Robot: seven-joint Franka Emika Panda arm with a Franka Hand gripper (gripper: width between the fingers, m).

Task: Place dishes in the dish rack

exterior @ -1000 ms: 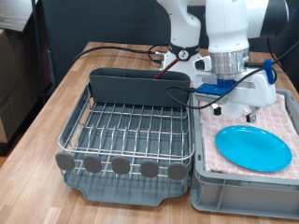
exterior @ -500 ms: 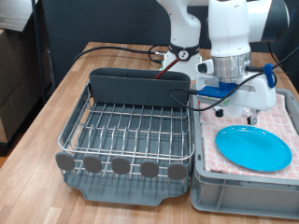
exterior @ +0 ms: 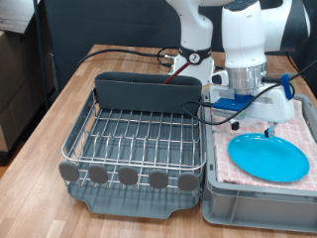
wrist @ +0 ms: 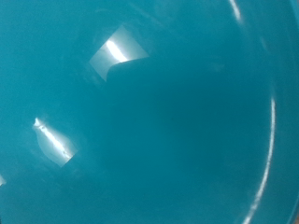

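Exterior, plate: flat on the pink-checked cloth, which sits on the grey crate at the exterior view's right. It looks thin, rigid and glossy, so probably slippery and light-ish; the rim is the only sensible place to pinch it.

Exterior, gripper: low over the plate's far edge, just above it or touching, can't say which. The jaws are open.

Exterior, rack: at the exterior view's left beside the crate, no dishes showing on its wires.

Wrist, plate: fills the whole picture in teal, with shiny glare patches and a curved rim line. No fingers visible here.
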